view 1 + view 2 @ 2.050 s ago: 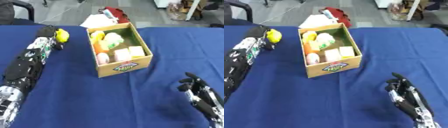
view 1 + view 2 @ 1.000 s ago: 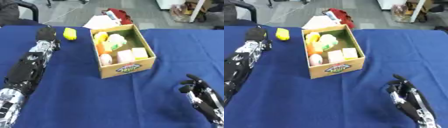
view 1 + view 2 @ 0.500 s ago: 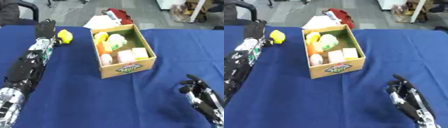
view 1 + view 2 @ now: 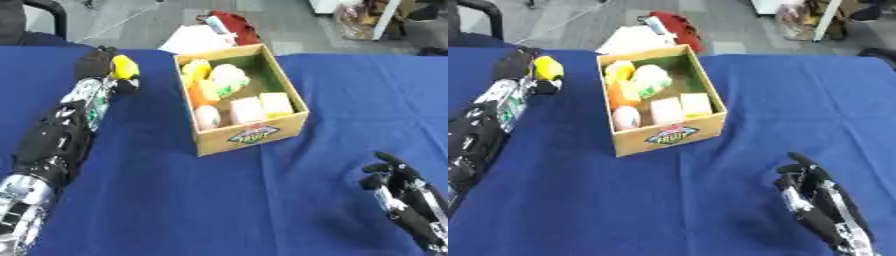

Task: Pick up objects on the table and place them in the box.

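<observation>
An open cardboard box (image 4: 252, 136) stands on the blue table (image 4: 219, 200) at centre back, holding several toy foods in yellow, green, orange and pink. My left arm stretches along the table's left side. Its left hand (image 4: 94, 62) lies at the far left with fingers curled round a small yellow object (image 4: 124, 67), left of the box and about level with its far end. My right hand (image 4: 811, 194) hovers open near the lower right corner, fingers up, holding nothing.
Beyond the table's far edge, behind the box, lie white paper (image 4: 194, 38) and a red thing (image 4: 236, 26). A dark chair (image 4: 35, 20) shows at the top left. Blue cloth stretches in front of the box and to its right.
One second ago the yellow object lay apart from my left hand; the hand has since come against it and curled round it. The right hand has not moved.
</observation>
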`<action>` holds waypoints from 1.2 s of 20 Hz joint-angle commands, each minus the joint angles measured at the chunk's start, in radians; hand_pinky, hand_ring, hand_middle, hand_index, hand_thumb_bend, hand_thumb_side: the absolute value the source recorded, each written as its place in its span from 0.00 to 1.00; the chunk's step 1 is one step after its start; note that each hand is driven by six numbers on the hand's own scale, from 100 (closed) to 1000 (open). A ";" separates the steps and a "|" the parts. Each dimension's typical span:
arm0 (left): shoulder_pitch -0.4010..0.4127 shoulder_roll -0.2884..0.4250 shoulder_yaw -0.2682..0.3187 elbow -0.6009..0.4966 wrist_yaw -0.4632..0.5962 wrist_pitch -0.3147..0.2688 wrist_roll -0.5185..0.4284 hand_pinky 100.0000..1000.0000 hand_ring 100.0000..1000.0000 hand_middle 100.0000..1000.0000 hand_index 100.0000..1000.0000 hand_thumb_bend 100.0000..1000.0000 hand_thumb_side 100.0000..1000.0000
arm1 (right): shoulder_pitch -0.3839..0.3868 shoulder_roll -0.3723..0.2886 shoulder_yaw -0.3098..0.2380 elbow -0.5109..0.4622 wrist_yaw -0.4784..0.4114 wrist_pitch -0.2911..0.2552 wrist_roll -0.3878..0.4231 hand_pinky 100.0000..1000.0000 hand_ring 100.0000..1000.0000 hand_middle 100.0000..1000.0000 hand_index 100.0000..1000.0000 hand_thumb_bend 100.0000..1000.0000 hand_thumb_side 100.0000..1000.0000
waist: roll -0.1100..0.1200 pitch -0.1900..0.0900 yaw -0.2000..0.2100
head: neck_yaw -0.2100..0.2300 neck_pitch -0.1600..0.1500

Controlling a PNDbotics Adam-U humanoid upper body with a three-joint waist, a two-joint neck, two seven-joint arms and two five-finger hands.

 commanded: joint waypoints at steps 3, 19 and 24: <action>-0.018 0.010 -0.002 -0.021 -0.031 0.034 0.048 0.61 0.44 0.45 0.68 0.04 0.06 | -0.011 -0.001 0.000 -0.010 0.003 -0.004 0.004 0.62 0.58 0.63 0.90 0.00 0.32 | -0.011 -0.005 -0.001 | 0.006 -0.010; -0.026 0.102 -0.175 -0.506 0.216 -0.179 0.073 0.52 0.32 0.29 0.51 0.00 0.02 | -0.003 -0.011 -0.012 -0.010 0.003 0.000 0.004 0.62 0.59 0.63 0.90 0.00 0.32 | 0.012 -0.039 0.044 | -0.017 -0.006; -0.039 0.058 -0.308 -0.613 0.265 -0.299 -0.111 0.57 0.37 0.35 0.57 0.00 0.04 | -0.002 -0.011 -0.009 -0.009 0.003 -0.001 0.010 0.62 0.59 0.63 0.90 0.00 0.31 | 0.011 -0.049 0.041 | -0.015 -0.004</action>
